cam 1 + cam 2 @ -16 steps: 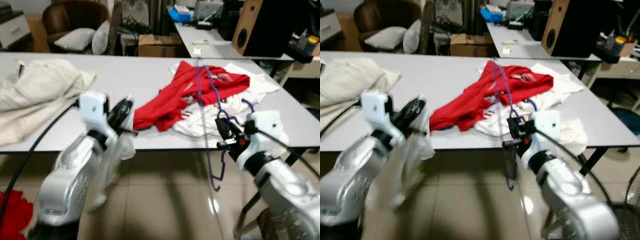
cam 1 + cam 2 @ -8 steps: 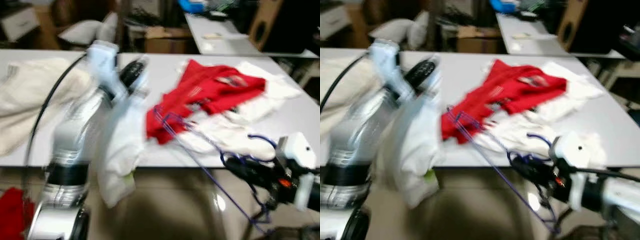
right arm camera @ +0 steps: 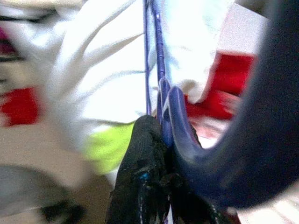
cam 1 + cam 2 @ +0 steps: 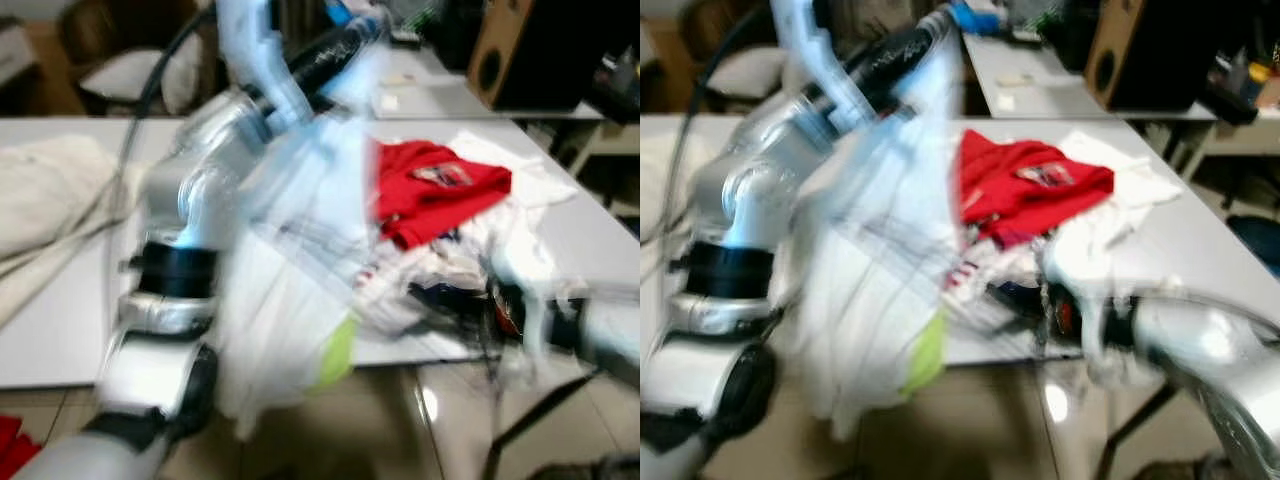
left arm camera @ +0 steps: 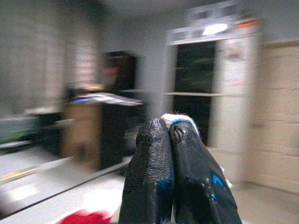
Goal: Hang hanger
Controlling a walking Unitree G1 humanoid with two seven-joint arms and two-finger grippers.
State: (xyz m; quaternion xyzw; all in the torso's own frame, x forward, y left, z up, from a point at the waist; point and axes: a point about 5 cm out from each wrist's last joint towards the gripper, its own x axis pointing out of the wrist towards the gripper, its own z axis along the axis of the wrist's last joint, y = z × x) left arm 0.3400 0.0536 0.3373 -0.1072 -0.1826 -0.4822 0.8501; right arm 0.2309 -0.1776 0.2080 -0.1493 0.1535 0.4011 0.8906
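Note:
My left gripper point(image 4: 338, 48) is raised high above the table, shut on the top of a white garment point(image 4: 290, 300) with a yellow-green patch, which hangs down from it. In the left wrist view its fingers point(image 5: 154, 154) press together with a bit of white cloth at the tips. My right gripper point(image 4: 472, 300), blurred, is low at the table's front edge, to the right of the garment. It is shut on a purple wire hanger point(image 3: 158, 70), whose wire runs up against the white cloth.
A red garment point(image 4: 440, 190) lies on a heap of white clothes point(image 4: 530, 180) on the white table point(image 4: 60, 330). Cream cloth point(image 4: 50, 190) lies at the table's left. A wooden speaker point(image 4: 515, 50) stands on a far table. Tiled floor lies below.
My left arm has swung the white garment up high and toward the middle. The right gripper with the hanger has moved left, against the garment. The views are blurred by motion.

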